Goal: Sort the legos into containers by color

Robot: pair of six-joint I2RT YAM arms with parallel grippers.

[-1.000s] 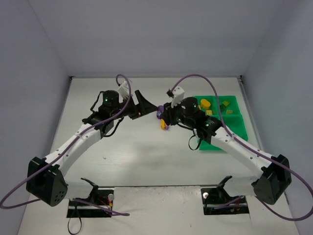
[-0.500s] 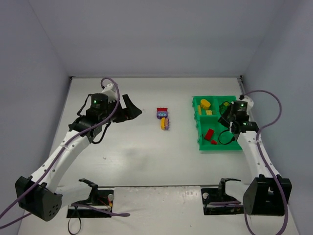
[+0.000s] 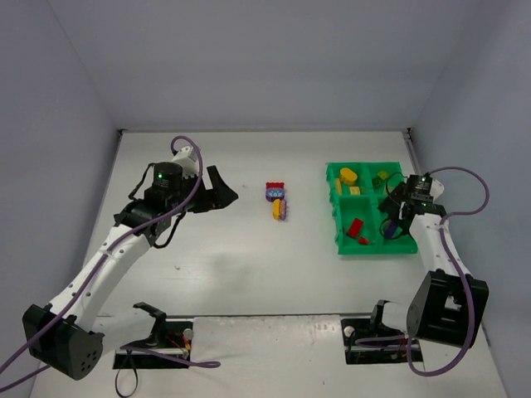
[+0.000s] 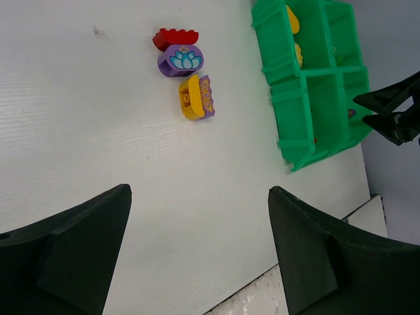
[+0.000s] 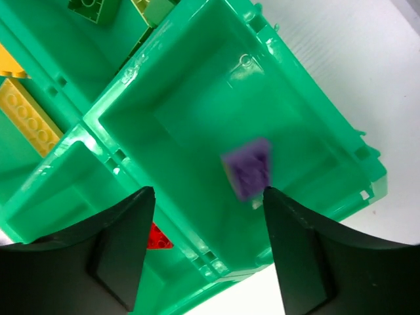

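Tray (image 3: 373, 252), purple lego (image 5: 247, 168) near-right, red lego (image 3: 355, 228) near-left, yellow legos (image 3: 348, 176) far-left

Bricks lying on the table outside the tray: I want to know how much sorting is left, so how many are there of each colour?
Red: 1, the red brick
Purple: 2, the flower brick and the patterned brick
Yellow: 1, the yellow brick
Total: 4

no readable text, labels, brands or numbers anywhere
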